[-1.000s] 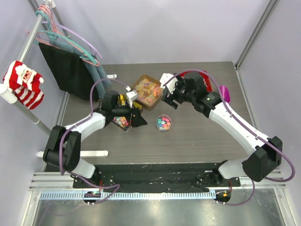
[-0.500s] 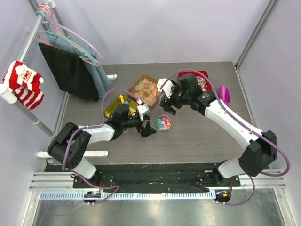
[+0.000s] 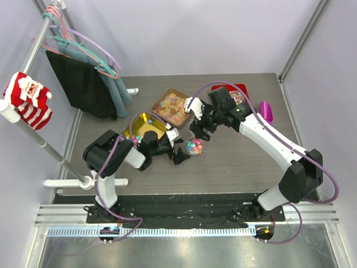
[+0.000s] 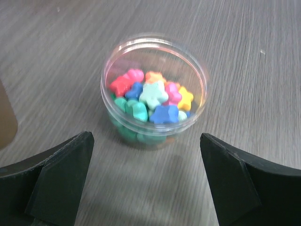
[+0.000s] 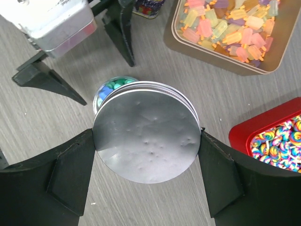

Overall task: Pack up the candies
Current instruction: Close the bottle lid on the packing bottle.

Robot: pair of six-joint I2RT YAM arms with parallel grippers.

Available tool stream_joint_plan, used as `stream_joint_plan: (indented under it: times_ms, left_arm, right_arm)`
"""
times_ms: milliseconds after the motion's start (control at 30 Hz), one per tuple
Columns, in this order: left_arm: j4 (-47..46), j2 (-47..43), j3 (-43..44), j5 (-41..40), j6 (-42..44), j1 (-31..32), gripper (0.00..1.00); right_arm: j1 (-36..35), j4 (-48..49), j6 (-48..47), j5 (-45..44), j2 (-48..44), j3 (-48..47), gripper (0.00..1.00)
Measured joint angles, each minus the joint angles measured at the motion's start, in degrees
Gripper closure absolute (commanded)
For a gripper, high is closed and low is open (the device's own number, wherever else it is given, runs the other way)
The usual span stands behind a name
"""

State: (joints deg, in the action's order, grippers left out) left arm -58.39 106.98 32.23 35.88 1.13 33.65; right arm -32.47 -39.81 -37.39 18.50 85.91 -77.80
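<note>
From above: finds candies (image 3: 193, 146) in a clear tub (image 3: 199, 150) mid-counter (image 3: 234, 162), left gripper (image 3: 181, 152) just beside it, right gripper (image 3: 199, 127) close behind.

Left wrist: looks into the open tub (image 4: 155, 139), candies (image 4: 153, 99) heaped inside, ahead of wide-spread fingers (image 4: 61, 174), touching neither.

Right wrist: clamps a round silver lid (image 5: 148, 132) between both fingers, covering most of the tub; cannot tell whether touching. Beside: tin (image 5: 188, 40) of gummies (image 5: 230, 23), red tray (image 5: 244, 134).
</note>
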Motion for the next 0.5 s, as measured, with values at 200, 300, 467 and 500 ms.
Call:
stream_joint_plan:
  times_ms: [200, 300, 467, 500]
  left_arm:
    - [-10.8, 6.7, 0.0, 0.1, -3.9, 1.3, 0.0]
    - [-13.3, 9.0, 0.0, -0.6, -3.8, 2.5, 0.0]
    - [-15.0, 9.7, -0.3, -3.5, -2.3, 5.0, 0.0]
    - [-15.2, 9.7, -0.3, -4.4, -1.9, 5.4, 0.0]
  right_arm:
    - [0.6, -1.3, -0.5, 1.4, 0.0, 0.1, 0.32]
    - [0.8, -1.7, -0.7, 2.1, 0.6, 0.2, 0.33]
    - [0.8, -2.2, -1.1, 2.8, 3.9, 0.3, 0.32]
    - [0.8, -2.3, -1.1, 3.0, 4.6, 0.3, 0.32]
